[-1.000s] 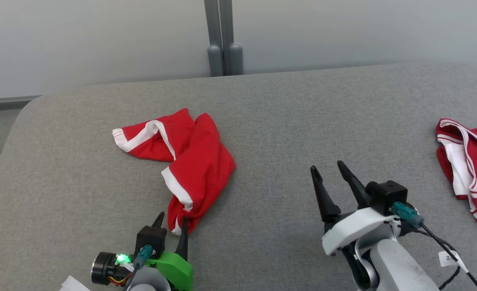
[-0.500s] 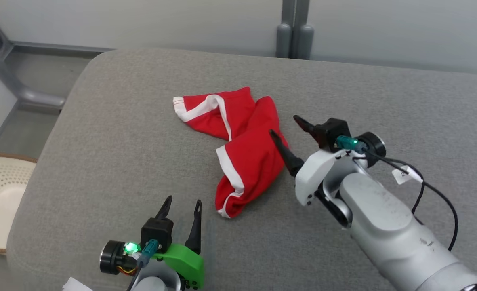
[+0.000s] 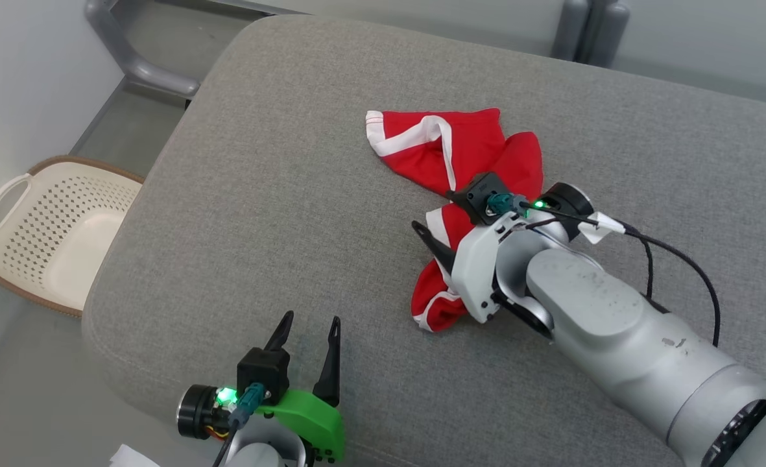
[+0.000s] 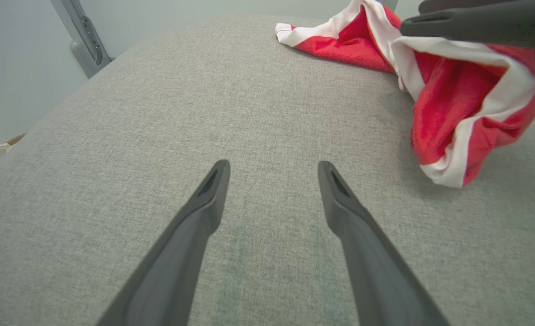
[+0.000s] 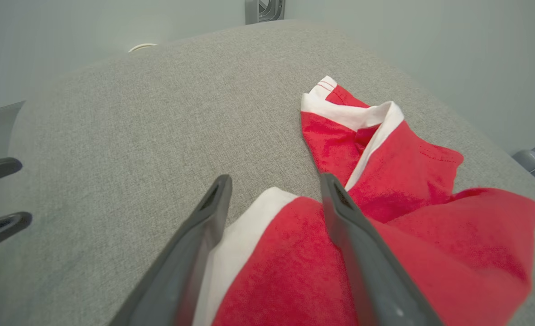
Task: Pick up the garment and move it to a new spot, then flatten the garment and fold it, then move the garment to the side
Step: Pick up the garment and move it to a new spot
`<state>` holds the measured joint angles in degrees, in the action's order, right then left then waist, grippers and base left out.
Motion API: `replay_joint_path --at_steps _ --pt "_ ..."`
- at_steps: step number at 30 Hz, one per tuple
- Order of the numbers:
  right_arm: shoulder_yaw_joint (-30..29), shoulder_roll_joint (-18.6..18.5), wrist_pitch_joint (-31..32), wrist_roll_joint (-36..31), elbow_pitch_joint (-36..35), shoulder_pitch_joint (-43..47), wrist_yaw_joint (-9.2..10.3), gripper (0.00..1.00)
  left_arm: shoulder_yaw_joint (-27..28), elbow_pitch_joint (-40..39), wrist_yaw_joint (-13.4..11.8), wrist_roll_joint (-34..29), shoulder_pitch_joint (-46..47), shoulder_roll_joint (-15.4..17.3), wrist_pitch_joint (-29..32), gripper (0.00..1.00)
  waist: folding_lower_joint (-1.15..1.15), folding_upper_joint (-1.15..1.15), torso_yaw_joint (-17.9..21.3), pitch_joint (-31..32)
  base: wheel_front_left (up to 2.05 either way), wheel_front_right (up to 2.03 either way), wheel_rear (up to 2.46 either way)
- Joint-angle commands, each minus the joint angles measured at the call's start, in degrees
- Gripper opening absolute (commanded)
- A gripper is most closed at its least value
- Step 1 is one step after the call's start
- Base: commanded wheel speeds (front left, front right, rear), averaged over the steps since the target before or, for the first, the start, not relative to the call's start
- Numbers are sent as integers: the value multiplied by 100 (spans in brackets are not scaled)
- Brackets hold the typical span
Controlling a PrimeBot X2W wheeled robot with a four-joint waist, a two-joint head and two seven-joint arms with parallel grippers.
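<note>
The garment point(image 3: 473, 146), red with white trim, lies crumpled on the grey padded table point(image 3: 259, 168). My right gripper point(image 3: 433, 209) hovers open over the garment's middle. Its fingers straddle a white-trimmed edge point(image 5: 249, 226) in the right wrist view, with nothing pinched between them point(image 5: 275, 178). My left gripper point(image 3: 311, 319) stands open near the table's front edge, apart from the cloth and holding nothing. The left wrist view has its fingers point(image 4: 274, 165) over bare fabric, the garment point(image 4: 466, 90) off to the upper right, and a right finger point(image 4: 475, 22) above it.
A cream perforated basket point(image 3: 52, 227) sits on the floor left of the table. Grey metal frame legs point(image 3: 136, 61) stand behind the table's rounded left corner. A black cable point(image 3: 681, 266) trails from my right wrist.
The head camera has turned left. My left gripper has opened fully and drawn back from the garment's lower end. My right arm has swung left over the garment.
</note>
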<state>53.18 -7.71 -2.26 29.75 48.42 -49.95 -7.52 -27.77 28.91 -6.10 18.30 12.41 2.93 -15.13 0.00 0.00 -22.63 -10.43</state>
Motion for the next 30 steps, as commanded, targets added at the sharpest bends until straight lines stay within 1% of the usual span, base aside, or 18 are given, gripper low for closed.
replay_joint_path --at_steps 1,6,7,8,9,10,12,16,20,23,24,26,29,30 --pt "121 -116 92 74 59 -142 7 100 -16 -21 -40 65 75 -1 1 100 0 0 -146 -152 0 0 0" --pt "751 -226 737 188 451 -373 7 100 -97 -42 -94 212 135 -2 1 100 0 0 -184 -230 0 0 0" --pt "850 -235 814 243 500 -399 7 95 -119 -49 -103 247 152 -2 1 100 0 0 -192 -244 0 0 0" --pt "893 -255 853 272 561 -435 7 60 -130 -54 -110 273 166 -2 1 100 0 0 -198 -253 0 0 0" --pt "953 -295 863 247 631 -484 7 33 -145 -58 -117 281 178 -2 1 100 0 0 -204 -259 0 0 0" --pt "966 -321 801 258 708 -520 8 0 -159 -62 -123 297 189 -2 1 100 0 0 -207 -262 0 0 0" --pt "852 -308 608 332 857 -608 8 0 -157 -63 -146 321 189 -2 1 100 0 0 -195 -249 0 0 0" --pt "459 -204 -64 381 1175 -865 8 0 -65 2 -151 254 101 2 1 100 0 0 -35 -129 0 0 0" --pt "-182 -19 -941 622 1368 -1128 8 0 71 96 -95 123 -23 2 1 100 0 0 294 82 0 0 0" --pt "-791 14 -1257 756 1377 -1400 8 0 181 176 -45 43 -62 5 1 100 0 0 647 252 0 0 0" --pt "-977 30 -1279 751 1337 -1432 8 0 217 193 -36 42 -84 5 1 100 0 0 759 297 0 0 0" --pt "-1589 -44 -1301 635 980 -1568 8 0 281 224 -5 -3 -105 5 1 100 0 0 1016 366 0 0 0" --pt "-2635 -83 -1292 280 336 -1213 8 0 355 260 18 -51 -123 5 1 100 0 0 1407 453 0 0 0" --pt "-2934 -40 -1292 157 143 -1051 8 0 387 250 18 -56 -115 5 1 100 0 0 1514 473 0 0 0"
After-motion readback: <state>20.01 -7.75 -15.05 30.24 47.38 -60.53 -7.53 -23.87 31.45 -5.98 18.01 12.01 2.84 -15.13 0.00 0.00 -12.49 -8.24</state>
